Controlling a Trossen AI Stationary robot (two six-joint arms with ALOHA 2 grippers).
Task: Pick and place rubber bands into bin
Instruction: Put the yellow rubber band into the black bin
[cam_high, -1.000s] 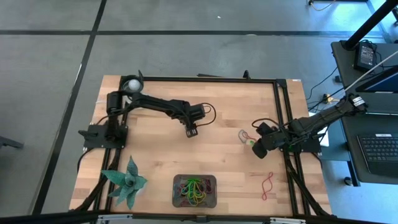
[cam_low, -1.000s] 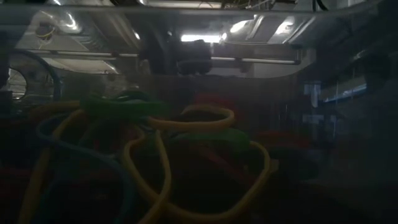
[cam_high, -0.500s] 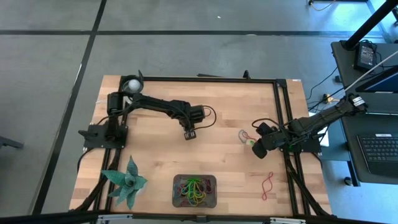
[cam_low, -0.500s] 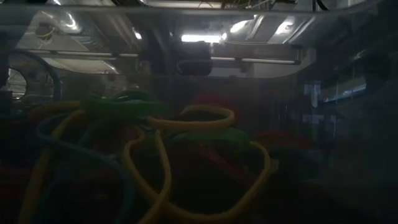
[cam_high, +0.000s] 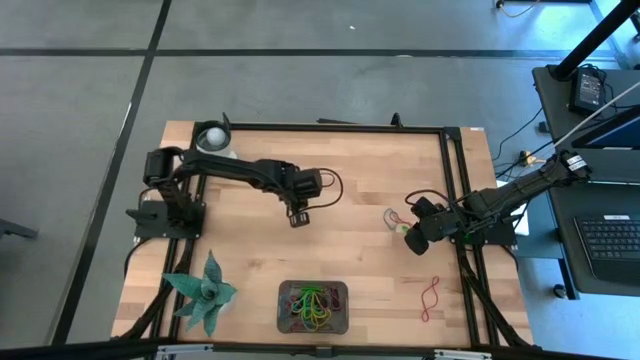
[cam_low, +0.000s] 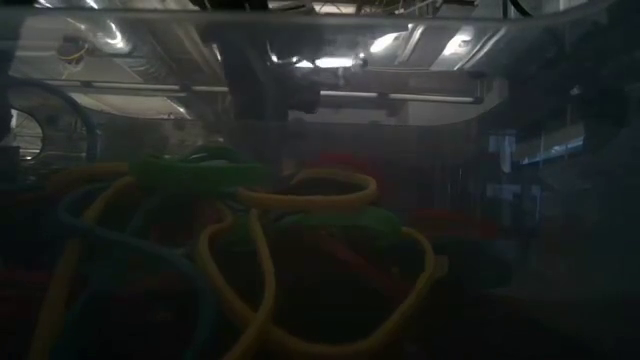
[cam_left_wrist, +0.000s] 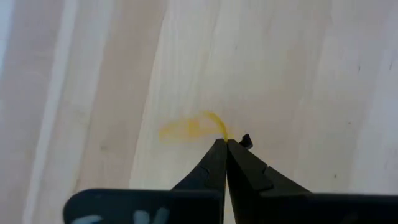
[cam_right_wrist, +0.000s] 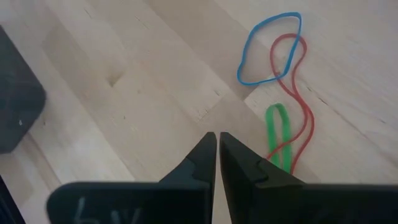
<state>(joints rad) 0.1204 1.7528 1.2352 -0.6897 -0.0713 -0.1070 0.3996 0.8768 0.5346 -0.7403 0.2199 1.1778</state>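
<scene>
The bin, a dark grey tray, sits near the table's front edge with several rubber bands in it. The low view shows those bands up close. My left gripper is over the table's middle, shut on a yellow rubber band. My right gripper waits at the table's right, shut with nothing in it. Blue, red and green bands lie on the wood just beyond its fingertips. Another red band lies near the front right corner. My left gripper pinches the yellow band at one end of its loop between its two fingertips. The fingers come from above, slanting down. The rest of the loop hangs out past the fingertips, over the wood, blurred.
A white round cup stands at the far left corner. A green plant figure stands at the near left, beside the bin. A black frame runs along the table's edges. Bare wood lies between my left gripper and the bin.
My left gripper has risen from the table's middle and drawn a little toward the table's left edge, its arm folding back. My right gripper has kept still.
</scene>
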